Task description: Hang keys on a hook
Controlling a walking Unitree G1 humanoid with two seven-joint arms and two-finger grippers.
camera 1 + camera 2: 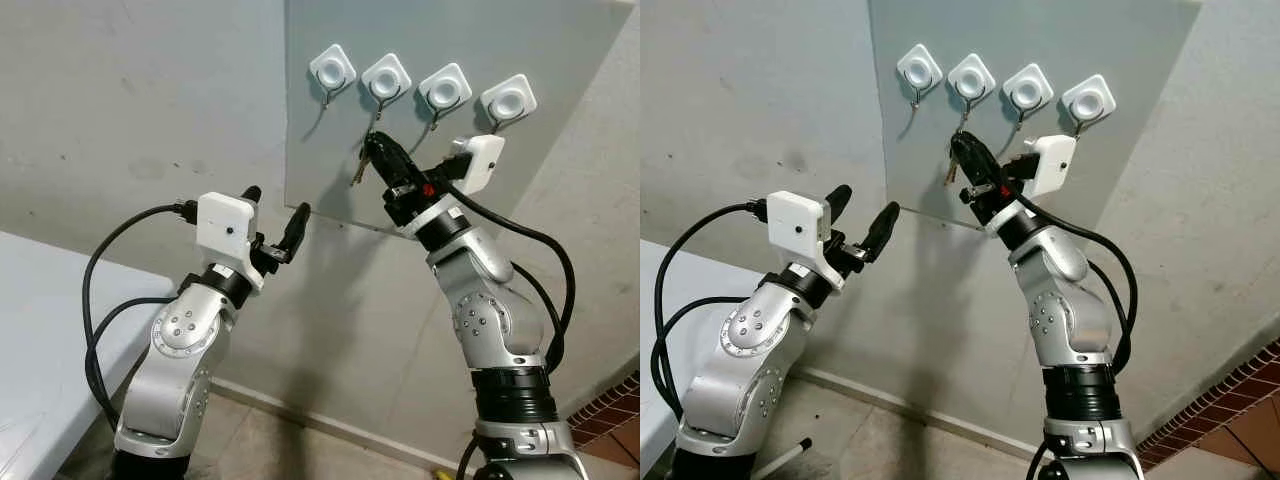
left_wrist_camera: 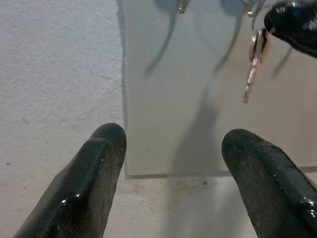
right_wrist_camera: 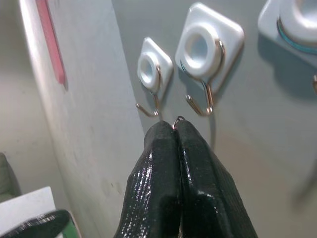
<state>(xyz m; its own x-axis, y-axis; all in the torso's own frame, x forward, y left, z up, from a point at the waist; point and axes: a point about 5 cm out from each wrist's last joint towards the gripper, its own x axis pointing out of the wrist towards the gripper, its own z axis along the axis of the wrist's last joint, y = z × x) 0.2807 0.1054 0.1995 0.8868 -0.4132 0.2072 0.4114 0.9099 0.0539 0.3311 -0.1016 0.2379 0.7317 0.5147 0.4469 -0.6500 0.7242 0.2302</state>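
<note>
The right gripper is raised to the grey panel and its fingers are pressed together on the keys; a small ring protrudes at the fingertips, and keys hang below them. Four white-backed hooks are fixed in a row along the panel top. The gripper tip sits just below the second hook from the robot's left, with the ring near that hook's wire bend but not over it. The keys are therefore held, not hung: transport to the panel appears complete, while threading the ring onto the hook and releasing remain. The left gripper hovers lower, off the panel's left edge, fingers spread and empty. A white table stands at the left.
</note>
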